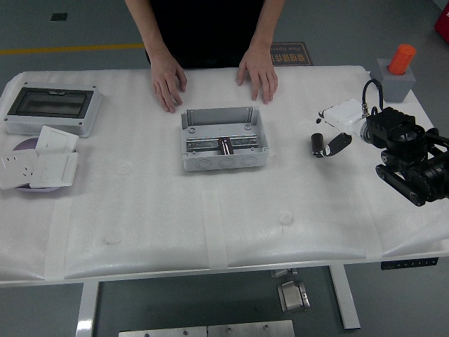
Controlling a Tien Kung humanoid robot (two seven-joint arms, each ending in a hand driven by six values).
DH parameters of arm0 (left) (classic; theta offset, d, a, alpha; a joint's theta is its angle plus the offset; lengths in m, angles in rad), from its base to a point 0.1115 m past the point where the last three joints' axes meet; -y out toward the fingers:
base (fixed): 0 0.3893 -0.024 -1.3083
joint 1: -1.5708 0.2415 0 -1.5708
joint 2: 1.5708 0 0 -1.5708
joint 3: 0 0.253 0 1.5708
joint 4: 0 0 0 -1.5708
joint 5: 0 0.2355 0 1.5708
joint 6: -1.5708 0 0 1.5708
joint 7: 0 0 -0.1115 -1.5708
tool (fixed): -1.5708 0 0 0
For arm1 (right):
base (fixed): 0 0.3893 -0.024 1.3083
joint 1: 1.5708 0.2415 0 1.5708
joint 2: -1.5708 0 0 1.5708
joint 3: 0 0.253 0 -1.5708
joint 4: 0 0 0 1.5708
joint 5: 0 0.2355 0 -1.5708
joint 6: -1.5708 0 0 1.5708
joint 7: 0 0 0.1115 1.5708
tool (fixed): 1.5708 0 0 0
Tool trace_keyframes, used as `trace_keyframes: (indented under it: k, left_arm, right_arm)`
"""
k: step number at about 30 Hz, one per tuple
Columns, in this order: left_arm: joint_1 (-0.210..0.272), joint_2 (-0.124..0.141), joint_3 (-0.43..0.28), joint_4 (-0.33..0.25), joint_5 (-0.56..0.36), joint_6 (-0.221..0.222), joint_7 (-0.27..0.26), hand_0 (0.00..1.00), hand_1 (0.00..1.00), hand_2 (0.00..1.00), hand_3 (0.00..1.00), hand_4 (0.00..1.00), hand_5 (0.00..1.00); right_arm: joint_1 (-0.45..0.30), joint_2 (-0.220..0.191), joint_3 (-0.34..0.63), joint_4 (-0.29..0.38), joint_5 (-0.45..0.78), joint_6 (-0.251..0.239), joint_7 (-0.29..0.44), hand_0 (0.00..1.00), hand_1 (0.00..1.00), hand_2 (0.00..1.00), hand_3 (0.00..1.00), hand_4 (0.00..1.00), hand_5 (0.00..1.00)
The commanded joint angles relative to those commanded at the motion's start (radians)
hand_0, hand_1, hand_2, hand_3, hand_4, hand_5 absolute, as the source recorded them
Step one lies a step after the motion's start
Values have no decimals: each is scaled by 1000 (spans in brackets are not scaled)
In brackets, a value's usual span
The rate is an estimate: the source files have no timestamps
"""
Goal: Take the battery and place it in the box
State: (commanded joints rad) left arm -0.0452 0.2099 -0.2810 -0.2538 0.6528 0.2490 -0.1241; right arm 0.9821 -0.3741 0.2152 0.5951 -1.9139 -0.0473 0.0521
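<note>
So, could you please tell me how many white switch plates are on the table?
3: all at the table's left edge, one behind, one leftmost, one in front; more could be hidden beneath.

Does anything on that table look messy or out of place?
Nothing much. The grey box sits square and open, the battery lies near the right hand, and the switch plates at left are loosely stacked.

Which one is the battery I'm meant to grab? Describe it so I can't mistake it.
Start at the right hand on the table's right side. The battery is the small black cylinder lying just left of its fingertips. It is dark and round, unlike the hand's white casing behind it.
</note>
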Motion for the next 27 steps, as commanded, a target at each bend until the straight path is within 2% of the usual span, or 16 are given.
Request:
trace_keyframes:
  k: [7,27]
  left_arm:
    - [-6,-2,-8,-3,11,1,-2,587,623,562,702,668,269]
    - [-10,-4,-41,-15,51,5,-9,587,623,561,702,667,271]
  right_arm:
    - [-2,11,8,-13,30,8,11,599,537,785,820,977,572]
    - [-24,7,30,-22,-1,31,23,603,540,778,809,953,601]
